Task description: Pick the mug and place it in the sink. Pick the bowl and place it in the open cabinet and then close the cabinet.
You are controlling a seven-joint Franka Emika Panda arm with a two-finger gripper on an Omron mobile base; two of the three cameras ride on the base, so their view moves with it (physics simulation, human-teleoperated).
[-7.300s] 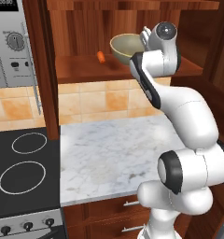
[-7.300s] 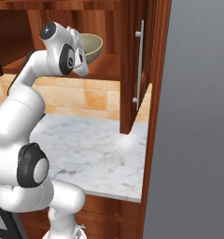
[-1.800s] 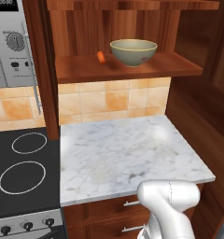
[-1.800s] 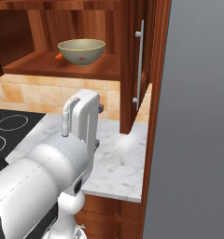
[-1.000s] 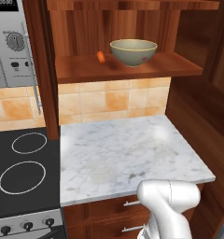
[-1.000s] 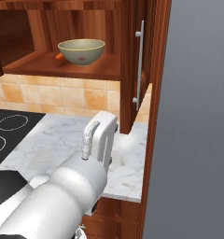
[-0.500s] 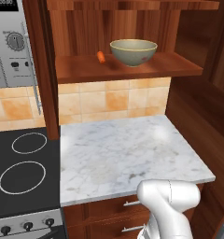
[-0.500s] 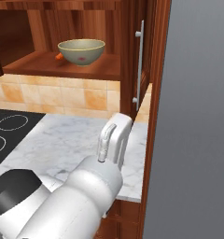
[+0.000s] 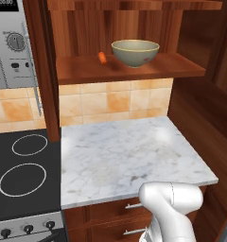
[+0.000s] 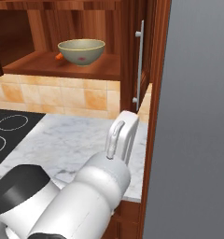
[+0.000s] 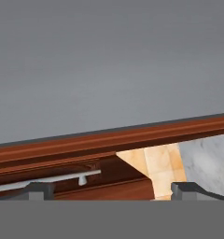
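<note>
The olive-tan bowl (image 9: 135, 52) (image 10: 81, 50) stands upright on the shelf of the open wooden cabinet (image 9: 129, 71), free of the arm. The cabinet's right door (image 10: 130, 56) stands open, with its silver bar handle (image 10: 140, 65) facing the grey wall. My arm's white wrist (image 10: 120, 136) reaches low toward that door's bottom edge. In the hand view my gripper (image 11: 114, 191) is open and holds nothing. Its fingertips (image 11: 41, 190) stand wide apart just before the door's edge (image 11: 109, 142) and handle (image 11: 48, 178). The mug and the sink are out of view.
A small orange thing (image 9: 102, 57) lies on the shelf left of the bowl. Below is a white marble counter (image 9: 129, 156), with a black stove top (image 9: 21, 165) to its left. A grey wall (image 10: 198, 116) rises right of the door. Drawers (image 9: 115, 212) sit under the counter.
Over the last second the arm's wrist has swung right across the counter toward the open door. The bowl rests where it was on the shelf. The gripper stays open.
</note>
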